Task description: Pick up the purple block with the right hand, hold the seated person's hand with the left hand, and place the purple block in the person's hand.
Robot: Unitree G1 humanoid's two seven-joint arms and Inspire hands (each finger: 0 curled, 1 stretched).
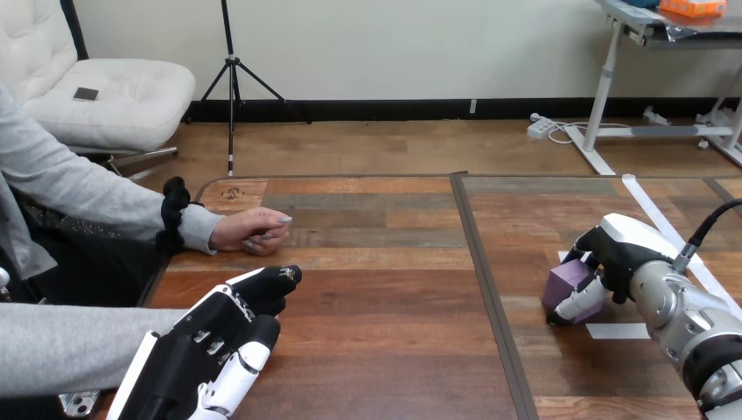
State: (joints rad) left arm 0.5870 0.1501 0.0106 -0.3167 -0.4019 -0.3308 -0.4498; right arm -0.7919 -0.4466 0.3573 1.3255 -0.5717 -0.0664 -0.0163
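On the right side of the wooden tabletop (376, 297), the right robot hand (626, 249) reaches in from the right edge of the head view and is closed around the purple block (573, 278). Its fingers curl over the block's top and far side, and a white-shelled finger (582, 306) presses against the lower near face. The block sits low at the tabletop surface, and I cannot tell whether it rests on the wood or is just clear of it. A strip of white tape (617, 331) lies on the tabletop just beside the block on the near side. The left robot hand (210, 350) comes up from the bottom left corner with its fingers stretched out loosely and holding nothing, its fingertips (284, 276) aimed towards the far middle of the tabletop. The person's hand (254, 232) rests near the tabletop's left edge, loosely curled, knuckles toward the middle, at the end of a grey sleeve. It lies just beyond the left robot hand's fingertips with a gap of bare wood between them, so they do not touch. The purple block is well apart from the person's hand, across a dark seam (490, 289) that runs down the tabletop.
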